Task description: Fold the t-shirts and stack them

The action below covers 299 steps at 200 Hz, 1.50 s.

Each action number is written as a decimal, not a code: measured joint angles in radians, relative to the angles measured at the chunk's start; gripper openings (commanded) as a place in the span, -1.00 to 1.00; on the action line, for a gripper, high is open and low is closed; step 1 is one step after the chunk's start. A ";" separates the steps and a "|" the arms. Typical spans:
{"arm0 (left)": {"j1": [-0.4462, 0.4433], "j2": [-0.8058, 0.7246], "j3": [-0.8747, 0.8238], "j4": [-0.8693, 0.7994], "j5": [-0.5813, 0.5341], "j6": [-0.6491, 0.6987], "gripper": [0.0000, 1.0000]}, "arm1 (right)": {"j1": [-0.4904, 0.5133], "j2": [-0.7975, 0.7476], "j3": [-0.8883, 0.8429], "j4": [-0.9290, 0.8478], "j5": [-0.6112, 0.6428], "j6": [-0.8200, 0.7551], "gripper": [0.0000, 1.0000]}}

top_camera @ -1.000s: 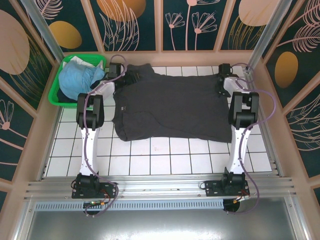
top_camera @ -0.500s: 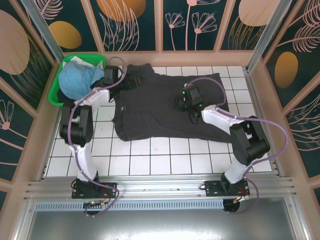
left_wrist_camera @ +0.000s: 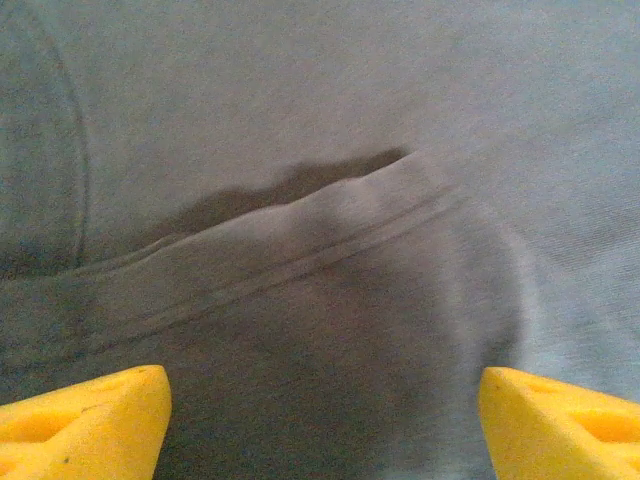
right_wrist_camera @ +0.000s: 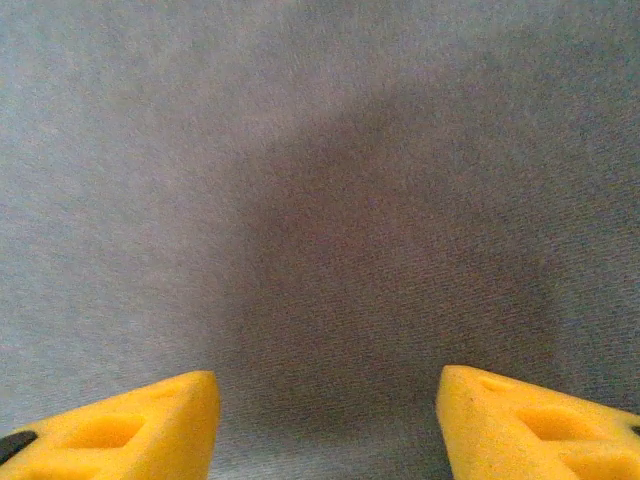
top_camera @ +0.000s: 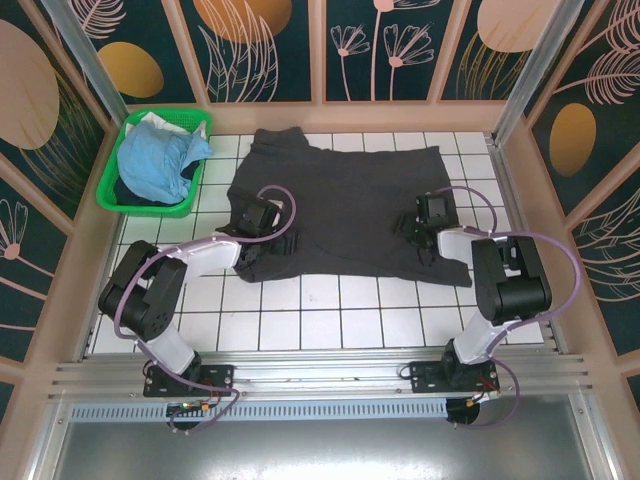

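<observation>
On white square-tiled table top point(top_camera: 330, 300): wide dark charcoal-grey cloth t-shirt point(top_camera: 340, 200), spread flat over far middle, near hem a little rumpled at left side. In far left corner: green plastic basket point(top_camera: 148, 209), near shirt but apart from it, bare tiles between

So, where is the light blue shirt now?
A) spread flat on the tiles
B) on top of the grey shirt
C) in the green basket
C: the blue shirt lies bunched in the green basket, apart from the grey shirt.
</observation>
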 measured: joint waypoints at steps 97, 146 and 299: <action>0.000 0.216 0.195 -0.044 -0.117 -0.007 -0.57 | -0.060 -0.070 -0.088 0.084 -0.093 0.007 0.25; -0.004 0.072 0.153 -0.093 -0.115 -0.051 -1.00 | -0.077 -0.091 -0.117 0.107 -0.108 0.013 0.26; -0.153 -0.220 0.021 -0.362 -0.139 -0.208 -1.00 | -0.084 -0.042 -0.111 0.149 -0.156 0.029 0.31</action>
